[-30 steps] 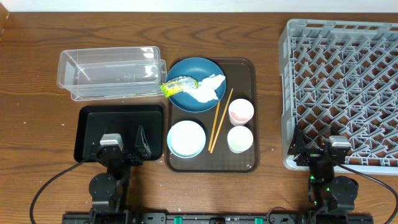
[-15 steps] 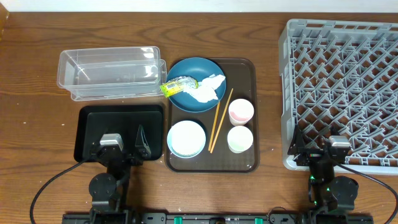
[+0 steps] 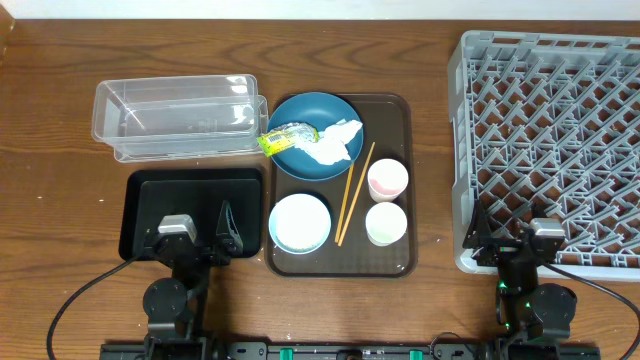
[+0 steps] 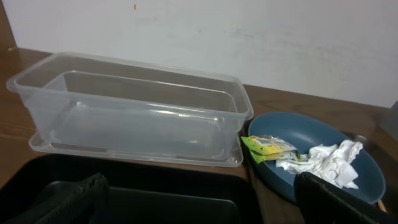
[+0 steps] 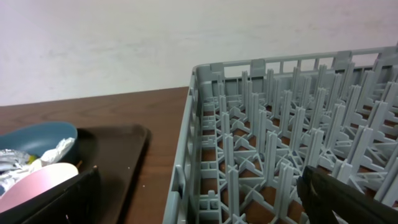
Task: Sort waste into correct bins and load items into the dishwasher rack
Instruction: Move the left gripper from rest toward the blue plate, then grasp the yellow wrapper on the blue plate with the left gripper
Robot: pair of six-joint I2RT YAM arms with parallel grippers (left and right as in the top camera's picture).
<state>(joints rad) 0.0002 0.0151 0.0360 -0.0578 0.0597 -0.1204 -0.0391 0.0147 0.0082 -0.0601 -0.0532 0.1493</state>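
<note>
Nothing is sorted yet, so clearing the waste off the deep-blue dish (image 3: 308,108) looks like the step in hand. The left gripper (image 3: 190,240) hangs over the black tray (image 3: 195,185) at the desk's (image 3: 60,200) 8 to 9 o'clock, jaws spread wide and holding nothing. The right gripper (image 3: 512,245) is just as wide and empty at the near edge of the dishwasher rack (image 3: 550,120), at 4 o'clock.

The yellow-green wrapper (image 3: 283,137) lies across the dish's 9 o'clock rim, with the white tissue (image 3: 335,140) touching it on the 3 o'clock side. The clear tub (image 3: 178,120) stands just beside the wrapper at its 9 o'clock. Any loose grains are too small to make out.

The left arm is probably the better choice. It should reach toward 1 o'clock, come down from above onto the wrapper's raised crumple and pinch that alone, keeping its fingers off the rim and the tissue. A straight lift before swinging over the bin should avoid tipping the dish on the brown serving tray (image 3: 395,262).
</note>
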